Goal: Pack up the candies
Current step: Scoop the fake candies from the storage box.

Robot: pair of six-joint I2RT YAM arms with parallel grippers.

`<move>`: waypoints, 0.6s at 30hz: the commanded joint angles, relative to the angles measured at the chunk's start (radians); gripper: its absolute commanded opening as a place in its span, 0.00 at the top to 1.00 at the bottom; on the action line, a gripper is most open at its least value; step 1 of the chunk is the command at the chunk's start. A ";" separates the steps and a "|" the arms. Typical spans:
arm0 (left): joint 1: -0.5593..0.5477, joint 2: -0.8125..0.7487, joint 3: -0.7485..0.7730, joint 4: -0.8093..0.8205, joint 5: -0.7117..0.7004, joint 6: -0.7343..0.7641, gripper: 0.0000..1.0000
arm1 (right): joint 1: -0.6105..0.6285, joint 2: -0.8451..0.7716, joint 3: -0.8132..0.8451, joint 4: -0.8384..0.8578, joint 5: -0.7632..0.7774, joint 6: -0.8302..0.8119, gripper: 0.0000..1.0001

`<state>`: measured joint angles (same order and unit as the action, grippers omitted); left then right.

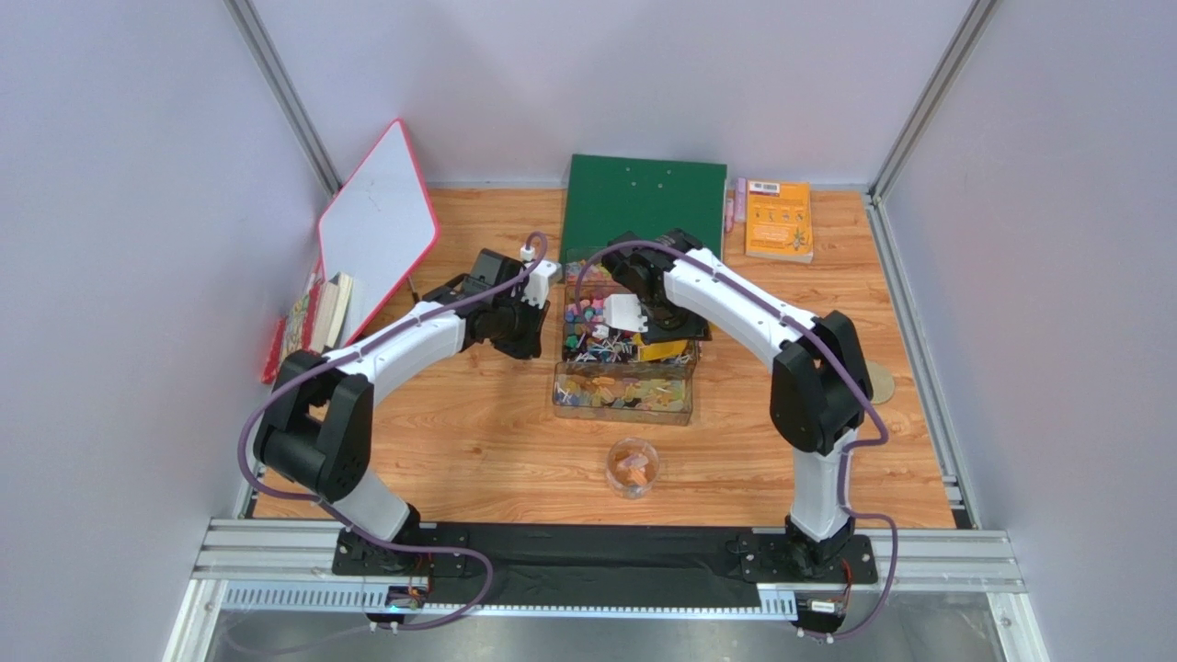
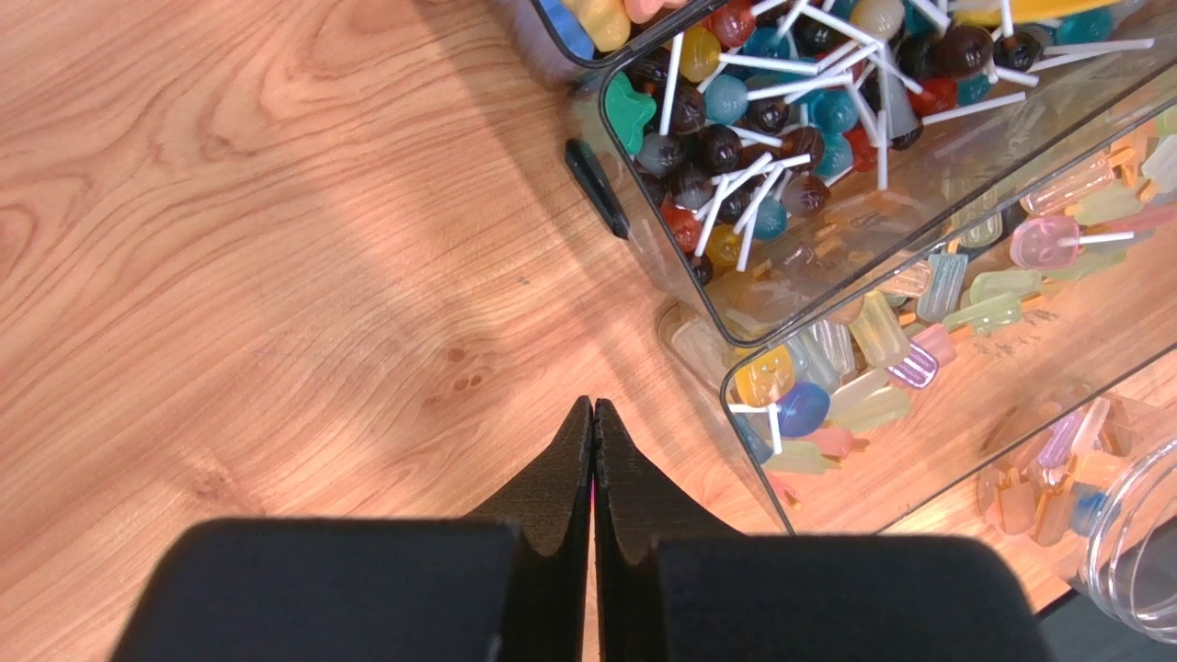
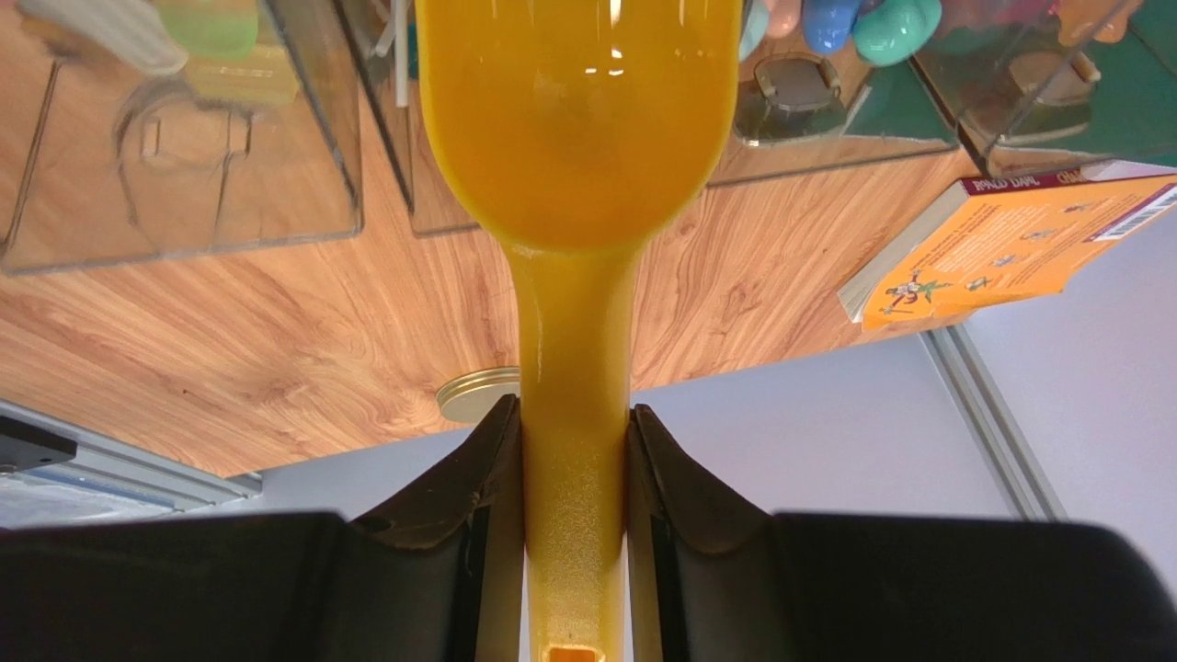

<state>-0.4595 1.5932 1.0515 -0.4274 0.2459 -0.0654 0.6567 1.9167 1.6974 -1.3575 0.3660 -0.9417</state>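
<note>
Two claws: right claw (image 3: 576,448) is pinching the translucent yellow plastic scoop (image 3: 580,124); left claw (image 2: 593,421) is sitting pressed together. Scoop should be digging shallow and level under small bright candies (image 3: 895,28).

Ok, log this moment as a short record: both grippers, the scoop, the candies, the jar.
left gripper: shut, empty, over the wooden table beside the clear plastic bins
right gripper: closed on the handle of the yellow plastic scoop
scoop direction: bowl points towards the bins
candies: many colourful lollipops and sweets, lying in the bins
small clear round jar: on the table, nearer the arm bases than the bins, apart from both grippers
</note>
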 commanded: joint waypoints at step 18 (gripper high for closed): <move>0.039 -0.084 -0.061 0.078 -0.014 -0.027 1.00 | 0.081 0.301 0.258 -0.313 0.028 0.195 1.00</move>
<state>-0.4294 1.5562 1.0008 -0.3897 0.2401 -0.0757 0.7113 2.1742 1.8622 -1.4120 0.3798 -0.7597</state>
